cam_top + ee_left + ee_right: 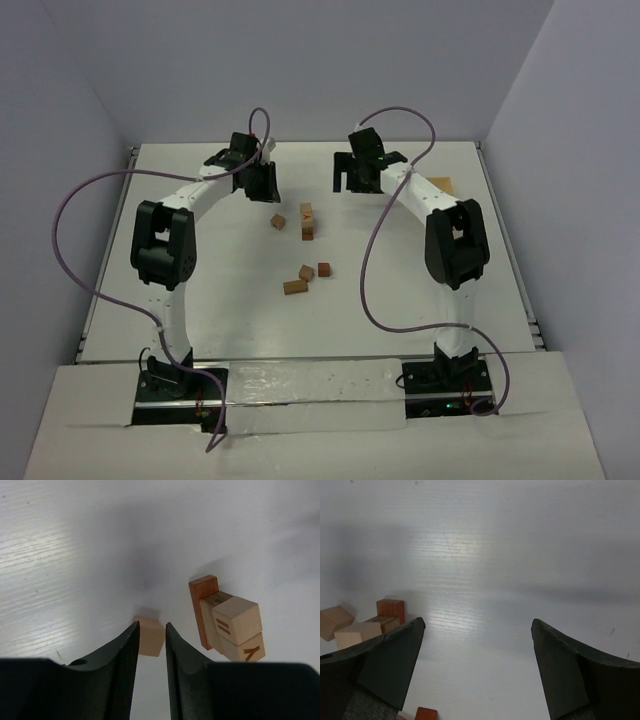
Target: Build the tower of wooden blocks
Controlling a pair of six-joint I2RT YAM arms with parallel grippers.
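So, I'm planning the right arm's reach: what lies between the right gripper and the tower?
Only bare table between the right gripper and the tower, clearest in the top external view.

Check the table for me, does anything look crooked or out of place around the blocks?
Mildly: in the left wrist view the tower looks uneven, its pale lettered cubes sitting skewed against the reddish bar. Several loose blocks lie scattered apart from it. Nothing looks damaged.
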